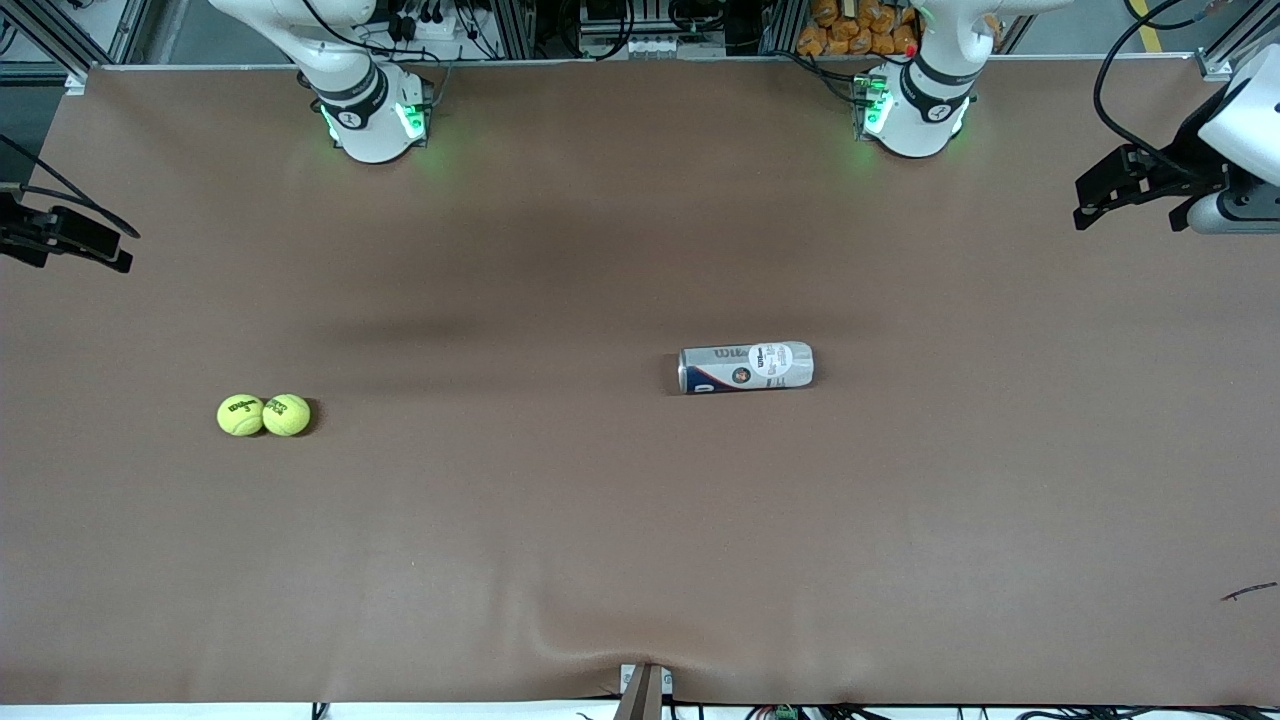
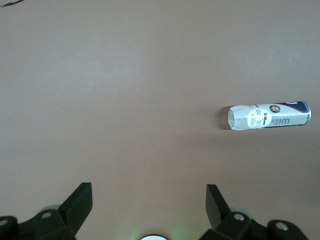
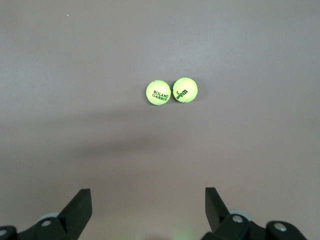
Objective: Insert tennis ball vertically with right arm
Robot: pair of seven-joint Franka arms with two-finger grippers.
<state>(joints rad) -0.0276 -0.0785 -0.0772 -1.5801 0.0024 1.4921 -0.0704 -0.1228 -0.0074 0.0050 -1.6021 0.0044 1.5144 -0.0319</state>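
Two tennis balls [image 1: 264, 415] lie touching each other on the brown table [image 1: 560, 540], toward the right arm's end. The right gripper [image 3: 147, 210] hangs high over the table with its fingers spread wide and empty, well apart from the balls. The can [image 1: 746, 367] lies on its side nearer the left arm's end. The left gripper [image 2: 149, 210] waits, likewise wide and empty

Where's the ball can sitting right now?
The ball can lies on its side on the brown table, toward the left arm's end, apart from the two tennis balls at the right arm's end.
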